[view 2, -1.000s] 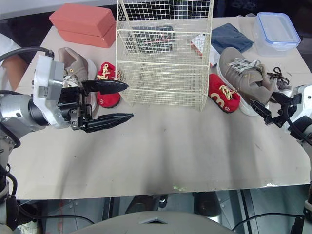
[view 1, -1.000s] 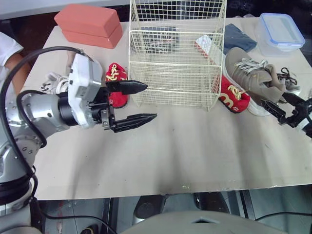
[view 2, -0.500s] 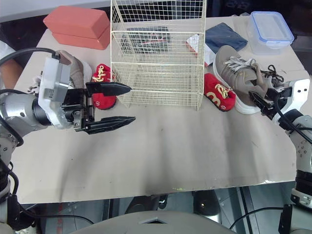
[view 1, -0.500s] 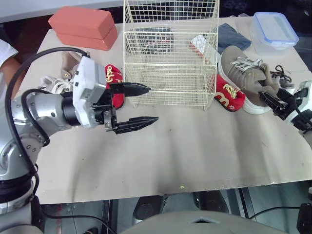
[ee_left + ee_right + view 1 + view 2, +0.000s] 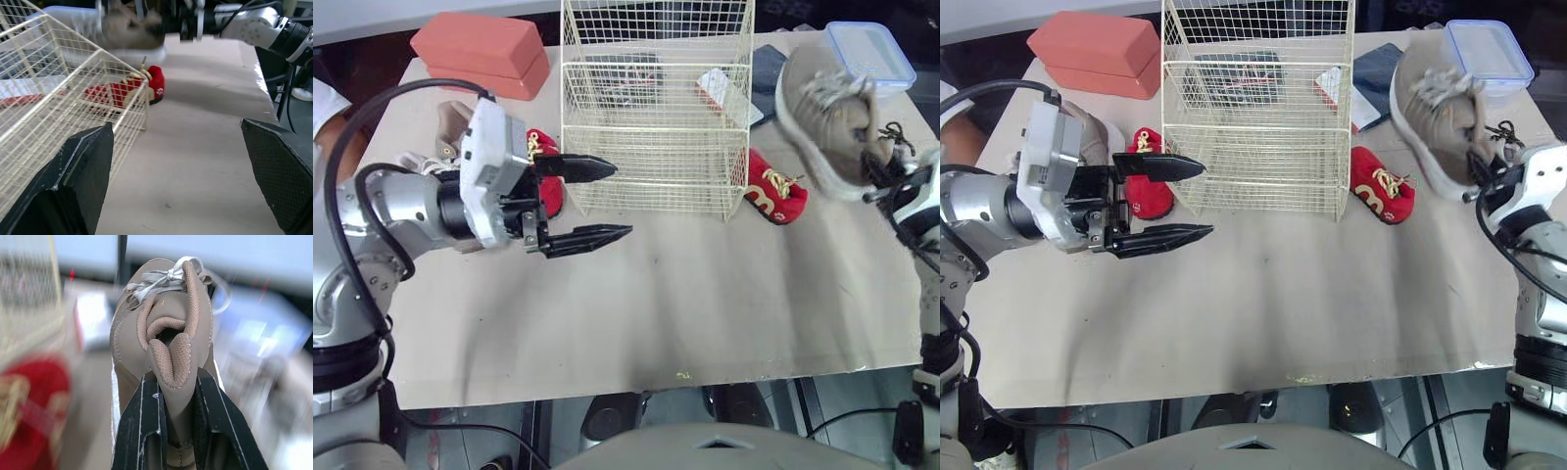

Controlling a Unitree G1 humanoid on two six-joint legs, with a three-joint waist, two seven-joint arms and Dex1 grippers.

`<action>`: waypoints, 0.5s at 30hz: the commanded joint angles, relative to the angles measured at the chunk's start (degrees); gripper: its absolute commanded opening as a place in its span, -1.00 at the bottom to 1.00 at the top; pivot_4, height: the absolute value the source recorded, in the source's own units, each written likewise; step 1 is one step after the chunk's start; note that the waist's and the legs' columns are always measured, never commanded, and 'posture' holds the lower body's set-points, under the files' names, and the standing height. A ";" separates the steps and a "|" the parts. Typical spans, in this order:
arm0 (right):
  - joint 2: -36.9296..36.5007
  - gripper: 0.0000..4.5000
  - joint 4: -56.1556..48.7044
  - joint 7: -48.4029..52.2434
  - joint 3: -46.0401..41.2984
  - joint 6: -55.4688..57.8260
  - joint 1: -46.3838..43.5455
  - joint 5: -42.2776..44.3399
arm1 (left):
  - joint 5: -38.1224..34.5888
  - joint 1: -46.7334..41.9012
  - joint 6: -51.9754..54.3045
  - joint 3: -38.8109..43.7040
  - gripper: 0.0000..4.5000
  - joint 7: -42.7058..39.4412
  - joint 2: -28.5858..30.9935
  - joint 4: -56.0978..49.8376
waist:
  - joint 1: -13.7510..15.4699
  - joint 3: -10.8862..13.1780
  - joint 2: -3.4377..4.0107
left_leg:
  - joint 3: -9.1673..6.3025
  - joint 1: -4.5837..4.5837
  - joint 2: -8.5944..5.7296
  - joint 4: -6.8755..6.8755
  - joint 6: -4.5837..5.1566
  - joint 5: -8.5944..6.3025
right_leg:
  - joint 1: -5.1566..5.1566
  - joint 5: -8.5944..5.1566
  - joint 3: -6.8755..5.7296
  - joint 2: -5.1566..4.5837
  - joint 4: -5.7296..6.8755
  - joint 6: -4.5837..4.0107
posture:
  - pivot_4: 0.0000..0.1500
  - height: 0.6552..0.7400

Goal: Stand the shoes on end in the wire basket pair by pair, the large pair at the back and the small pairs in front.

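The right gripper, fingers clamped on the heel collar of the large taupe sneaker, has just lifted it off the table to hang beside the wire basket (no shoe in it yet), ready for the back, while the left gripper waits with fingers wide apart.

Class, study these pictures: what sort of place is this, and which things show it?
Probably a robotics test lab rather than a home: a plain table holds staged props, a wire basket, a small red shoe, a red box and a lidded plastic container.
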 commanded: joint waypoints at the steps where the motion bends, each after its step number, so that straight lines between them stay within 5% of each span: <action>1: -2.99 -0.99 -7.14 0.96 -1.18 -11.10 -4.33 -1.92 | 1.99 -2.14 -2.39 -0.46 1.00 -1.85 0.16 1.32 | 0.00 0.00 0.00 | 0.00 -0.06 0.01 -0.02 -0.02 0.01 | -0.07 0.00 -0.01 0.00 0.01 0.00 | 1.00 1.00; 7: -8.11 -0.99 -9.99 10.50 9.67 -27.82 -7.25 -9.99 | 3.85 -6.28 -5.64 -0.32 1.00 -5.95 0.10 6.38 | -0.25 -0.01 -0.02 | 0.02 -0.08 0.03 -0.06 -0.04 0.02 | -0.13 0.00 -0.08 0.05 -0.01 0.00 | 1.00 1.00; 15: -14.72 -0.99 -0.55 22.81 19.27 -48.32 -13.56 -11.89 | -0.78 -12.25 -7.19 4.96 1.00 -9.70 -0.23 9.85 | 0.14 0.09 -0.19 | -0.01 -0.17 0.00 0.09 -0.04 0.02 | -0.11 0.00 -0.22 0.07 -0.03 0.00 | 1.00 1.00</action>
